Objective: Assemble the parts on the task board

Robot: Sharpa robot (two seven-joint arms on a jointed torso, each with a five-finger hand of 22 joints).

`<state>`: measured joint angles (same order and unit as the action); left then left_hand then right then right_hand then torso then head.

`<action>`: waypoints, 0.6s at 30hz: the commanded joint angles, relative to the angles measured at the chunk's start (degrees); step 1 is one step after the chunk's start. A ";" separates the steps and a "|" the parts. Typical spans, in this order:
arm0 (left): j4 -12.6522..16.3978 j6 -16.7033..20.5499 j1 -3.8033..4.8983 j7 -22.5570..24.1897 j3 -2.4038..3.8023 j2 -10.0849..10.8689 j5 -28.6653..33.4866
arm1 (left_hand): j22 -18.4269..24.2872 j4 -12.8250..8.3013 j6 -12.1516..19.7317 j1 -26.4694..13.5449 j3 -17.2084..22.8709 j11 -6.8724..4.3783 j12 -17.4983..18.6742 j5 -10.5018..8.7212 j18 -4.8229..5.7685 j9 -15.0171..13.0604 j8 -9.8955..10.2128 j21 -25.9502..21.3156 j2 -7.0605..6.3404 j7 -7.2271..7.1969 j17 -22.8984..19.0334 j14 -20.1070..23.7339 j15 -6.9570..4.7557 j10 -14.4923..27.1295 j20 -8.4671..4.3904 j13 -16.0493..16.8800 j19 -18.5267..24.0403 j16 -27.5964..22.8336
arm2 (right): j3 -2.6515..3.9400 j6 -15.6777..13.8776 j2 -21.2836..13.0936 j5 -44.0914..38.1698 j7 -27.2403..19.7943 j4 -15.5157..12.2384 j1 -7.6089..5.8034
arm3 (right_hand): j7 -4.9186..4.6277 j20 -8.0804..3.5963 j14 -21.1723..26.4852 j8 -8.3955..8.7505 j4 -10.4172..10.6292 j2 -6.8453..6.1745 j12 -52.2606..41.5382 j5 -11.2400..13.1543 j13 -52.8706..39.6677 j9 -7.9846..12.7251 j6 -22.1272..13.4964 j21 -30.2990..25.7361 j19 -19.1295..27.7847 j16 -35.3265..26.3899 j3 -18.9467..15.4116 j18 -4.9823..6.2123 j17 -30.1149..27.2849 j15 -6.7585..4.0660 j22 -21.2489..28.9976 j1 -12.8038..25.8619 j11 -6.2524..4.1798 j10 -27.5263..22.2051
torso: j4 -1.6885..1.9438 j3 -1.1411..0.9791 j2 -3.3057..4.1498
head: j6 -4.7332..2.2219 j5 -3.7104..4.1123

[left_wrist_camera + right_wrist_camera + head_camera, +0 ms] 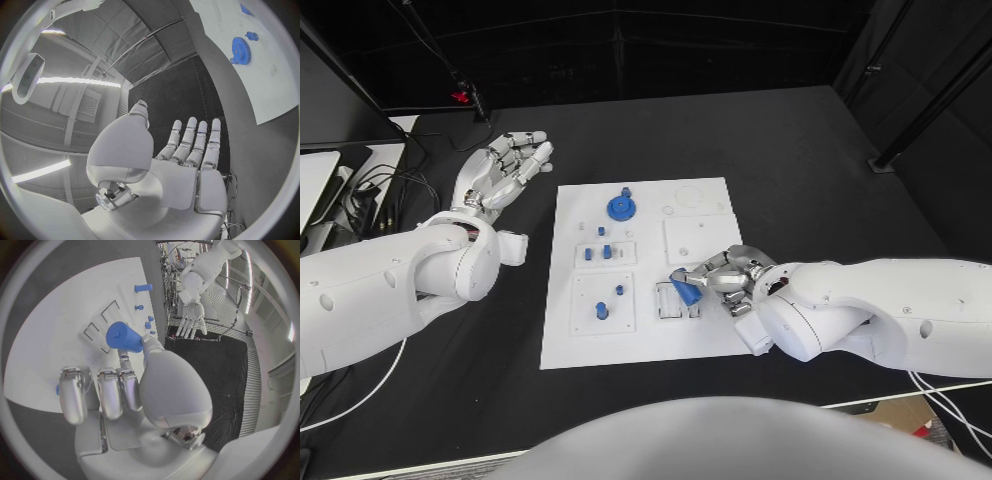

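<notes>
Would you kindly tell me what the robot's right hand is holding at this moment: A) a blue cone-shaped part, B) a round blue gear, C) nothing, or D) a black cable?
A: the right hand pinches a blue cone-shaped part over the white task board.

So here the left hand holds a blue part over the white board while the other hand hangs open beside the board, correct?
Not quite: the sides are swapped. The right hand holds the blue part over the white board, as the head view and right wrist view show. The left hand is the open one beside the board.
</notes>
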<state>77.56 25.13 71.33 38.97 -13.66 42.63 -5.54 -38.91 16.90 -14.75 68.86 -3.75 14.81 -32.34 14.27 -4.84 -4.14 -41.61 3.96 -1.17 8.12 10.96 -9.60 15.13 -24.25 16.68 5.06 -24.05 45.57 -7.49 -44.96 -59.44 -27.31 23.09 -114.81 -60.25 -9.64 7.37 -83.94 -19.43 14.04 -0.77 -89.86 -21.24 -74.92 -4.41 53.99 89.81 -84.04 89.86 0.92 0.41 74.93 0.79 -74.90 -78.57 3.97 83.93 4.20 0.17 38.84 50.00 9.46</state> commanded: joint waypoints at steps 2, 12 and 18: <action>0.05 -0.32 0.09 4.61 0.05 -0.04 0.04 | 0.03 -0.08 0.31 0.17 0.18 -0.06 -0.12 0.37 -0.12 0.07 -0.27 0.29 0.56 8.83 -0.05 0.35 -0.16 0.27 -0.05 -0.05 -0.21 0.29 | -0.01 0.34 0.32 -1.26 2.93 0.06 -0.01 | 2.22 -0.53 -6.06 0.01 0.10 0.21 -0.14 0.19 -15.08 -0.13 2.19 0.19 -5.96 0.14 -0.54 -0.41 15.07 -0.23 -15.10 0.70 -0.37 6.07 | -0.08 0.05 -0.02 | 0.00 -0.09; 0.03 -0.34 0.09 4.61 0.05 -0.01 0.04 | 0.03 -0.08 0.31 0.17 0.18 -0.06 -0.12 0.37 -0.12 0.07 -0.27 0.29 0.56 8.83 -0.05 0.35 -0.16 0.27 -0.05 -0.05 -0.21 0.29 | -0.03 0.76 0.79 -1.21 3.50 -0.37 0.07 | 2.22 -0.53 -6.06 0.08 0.18 0.23 -0.14 0.15 -15.08 -0.13 2.23 0.19 -5.96 0.14 -0.64 -0.41 15.07 -0.22 -15.10 0.77 -0.36 6.07 | -0.11 0.05 -0.02 | 0.00 -0.11; 0.03 -0.37 0.09 4.61 0.05 0.00 0.04 | 0.03 -0.08 0.31 0.17 0.18 -0.06 -0.12 0.37 -0.12 0.07 -0.27 0.29 0.56 8.83 -0.05 0.35 -0.16 0.27 -0.05 -0.05 -0.21 0.29 | -0.03 0.84 0.93 -1.26 3.63 -0.42 0.09 | 2.19 -0.52 -6.06 0.33 0.44 0.16 -0.14 0.17 -15.08 -0.14 2.29 0.19 -5.96 0.14 -1.08 -0.41 15.07 -0.22 -15.10 1.06 -0.35 6.07 | -0.05 0.03 -0.03 | 0.00 -0.08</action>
<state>77.55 25.13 71.33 38.97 -13.66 42.65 -5.54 -38.91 16.90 -14.75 68.86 -3.75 14.81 -32.34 14.27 -4.85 -4.14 -41.61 3.96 -1.18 8.12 10.97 -9.60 15.13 -24.25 16.68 5.06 -24.05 45.57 -7.52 -44.64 -58.58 -28.19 26.29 -115.00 -60.12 -9.18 7.37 -83.94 -19.07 14.46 -0.67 -89.86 -21.13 -74.92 -4.51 54.45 89.81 -84.04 89.86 0.16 0.42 74.92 0.80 -74.91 -77.86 3.98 83.93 4.10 0.22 38.81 50.00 9.38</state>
